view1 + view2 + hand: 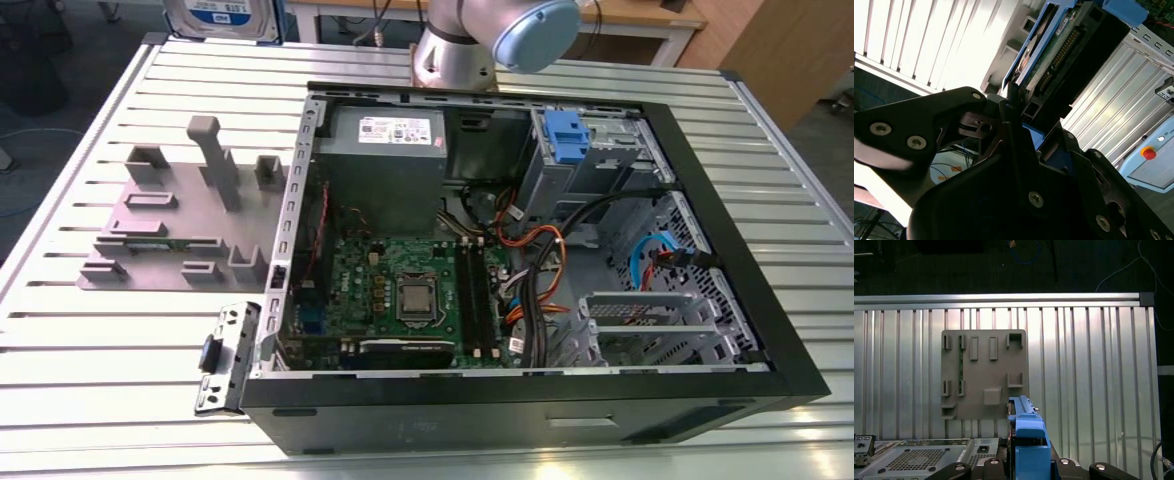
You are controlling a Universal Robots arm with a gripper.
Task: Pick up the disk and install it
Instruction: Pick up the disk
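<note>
Hand (1019, 110) seemingly clamps the disk (1026, 437) edge-on above the grey fixture plate (985, 375) on the table (1089, 370).

My black gripper (1026, 125), the disk (1027, 437) in its bright blue frame, my silver stripy table (107, 330), a grey board (160, 215), a black computer case (534, 405), a green circuit board (387, 280), orange wires (534, 240)

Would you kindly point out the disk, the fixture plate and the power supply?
the disk (224, 15), exterior view, its white-and-blue label.
the fixture plate (984, 371), first wrist view, bare flat face.
the power supply (387, 185), exterior view, its grey side.
</note>
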